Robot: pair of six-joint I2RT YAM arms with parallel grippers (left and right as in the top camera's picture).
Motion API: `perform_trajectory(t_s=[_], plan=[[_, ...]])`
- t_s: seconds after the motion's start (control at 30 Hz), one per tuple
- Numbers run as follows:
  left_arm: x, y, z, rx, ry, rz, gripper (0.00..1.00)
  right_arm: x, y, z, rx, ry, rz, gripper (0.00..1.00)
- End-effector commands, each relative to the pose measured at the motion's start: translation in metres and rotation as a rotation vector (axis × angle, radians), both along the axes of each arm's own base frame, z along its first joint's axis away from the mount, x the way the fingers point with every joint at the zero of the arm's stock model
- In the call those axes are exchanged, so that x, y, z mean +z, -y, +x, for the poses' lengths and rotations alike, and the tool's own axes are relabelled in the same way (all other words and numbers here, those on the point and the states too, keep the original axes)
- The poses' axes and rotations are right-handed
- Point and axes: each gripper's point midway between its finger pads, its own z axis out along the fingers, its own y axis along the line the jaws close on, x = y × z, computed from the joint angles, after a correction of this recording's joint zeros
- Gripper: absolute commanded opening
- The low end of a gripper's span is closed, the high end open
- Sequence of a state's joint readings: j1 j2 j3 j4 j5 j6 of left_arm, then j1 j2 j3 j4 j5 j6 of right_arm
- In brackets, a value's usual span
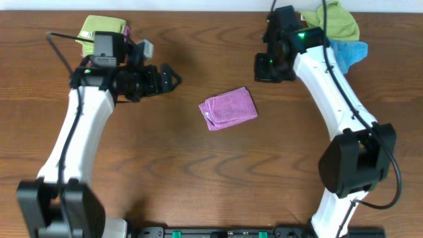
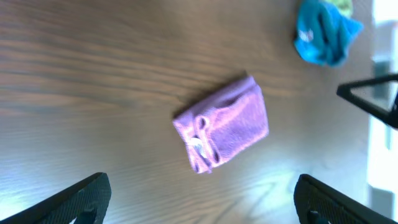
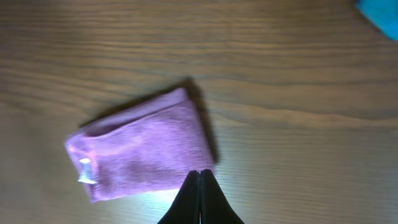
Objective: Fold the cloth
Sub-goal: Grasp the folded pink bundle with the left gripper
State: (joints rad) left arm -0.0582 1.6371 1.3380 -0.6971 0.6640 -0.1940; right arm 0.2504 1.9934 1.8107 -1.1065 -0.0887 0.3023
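Purple cloth [image 1: 229,108] between left arm [image 1: 82,122], right arm [image 1: 334,79], aloft

**Three views, one shared patch**

The overhead camera is looking straight down, taking in the whole worktop [image 1: 198,172]. Both wrist cameras are looking down from nearer, past the left pincer [image 2: 202,196] and the right pincer [image 3: 200,196]. All three are sharing the cloth [image 1: 229,108].

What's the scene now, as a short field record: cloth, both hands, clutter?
cloth: purple towel, folded into a small rectangle, mid-table, white tag showing
left hand: open, empty, apart from the towel
right hand: shut, empty, not touching the towel
clutter: blue cloth and green cloth by right arm; second green cloth by left arm
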Motion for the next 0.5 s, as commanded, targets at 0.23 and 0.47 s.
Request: perform_trajectory(t_s=[0.23,0.47], plan=[[-0.073,0.047,-0.022,-0.204,-0.101,-0.296,0.95,-0.065,0.015,-0.010,-0.042,-0.096,0.143,0.01],[-0.106,0.060,-0.048,-0.243,-0.119,-0.324,0.95,-0.081,0.015,-0.011,-0.054,-0.087,0.151,0.02]])
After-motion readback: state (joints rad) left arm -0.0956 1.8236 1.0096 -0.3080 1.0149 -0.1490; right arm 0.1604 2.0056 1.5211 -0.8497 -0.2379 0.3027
